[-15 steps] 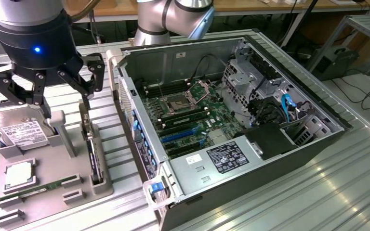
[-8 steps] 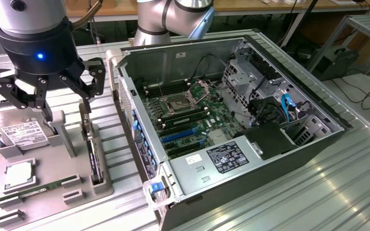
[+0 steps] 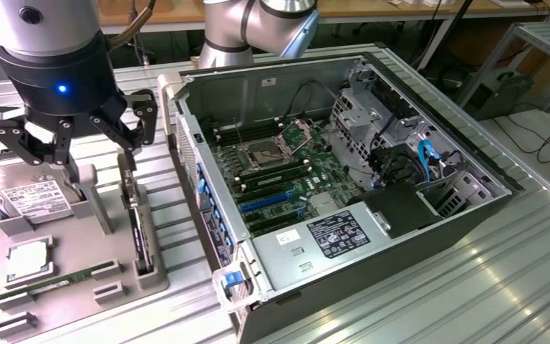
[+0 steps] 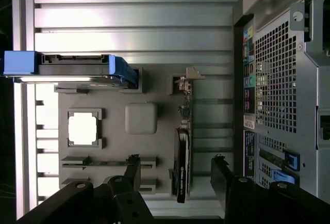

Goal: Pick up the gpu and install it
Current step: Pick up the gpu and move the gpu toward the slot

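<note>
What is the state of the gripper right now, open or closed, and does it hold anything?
Gripper: open, holding nothing; it hangs above the gpu, which stands on edge in the grey tray.

Lit brightly from above. Hard glare off the ribbed counter, washed white at the chip. Black shadow over the claw; dim inside the case.

Universal Robots arm: silver-grey tubular segments with rounded joints. Wrist housing: black cylinder with one lit blue indicator. Gripper: matte black two-finger linkage, round pivot pins, narrow flat fingertips.
</note>
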Available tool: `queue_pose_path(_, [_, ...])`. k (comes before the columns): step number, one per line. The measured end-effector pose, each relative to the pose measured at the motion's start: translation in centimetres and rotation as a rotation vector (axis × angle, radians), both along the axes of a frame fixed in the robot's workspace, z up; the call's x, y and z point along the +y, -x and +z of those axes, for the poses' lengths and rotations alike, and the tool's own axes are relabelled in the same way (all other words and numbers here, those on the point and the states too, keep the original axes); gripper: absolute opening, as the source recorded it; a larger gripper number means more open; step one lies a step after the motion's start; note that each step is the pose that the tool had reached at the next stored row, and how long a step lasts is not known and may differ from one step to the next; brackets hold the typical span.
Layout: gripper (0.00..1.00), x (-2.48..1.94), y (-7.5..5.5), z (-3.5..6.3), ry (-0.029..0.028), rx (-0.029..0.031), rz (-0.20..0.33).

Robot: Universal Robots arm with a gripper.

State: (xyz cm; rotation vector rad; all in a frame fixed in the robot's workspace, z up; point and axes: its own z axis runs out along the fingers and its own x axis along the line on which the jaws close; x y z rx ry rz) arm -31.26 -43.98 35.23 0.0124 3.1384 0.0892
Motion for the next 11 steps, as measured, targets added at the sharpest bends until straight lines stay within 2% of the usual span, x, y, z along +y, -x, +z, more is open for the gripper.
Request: queue_pose_path(11, [0.66,-0.1,0.0,-0.94,0.0002,0.0002,0.001])
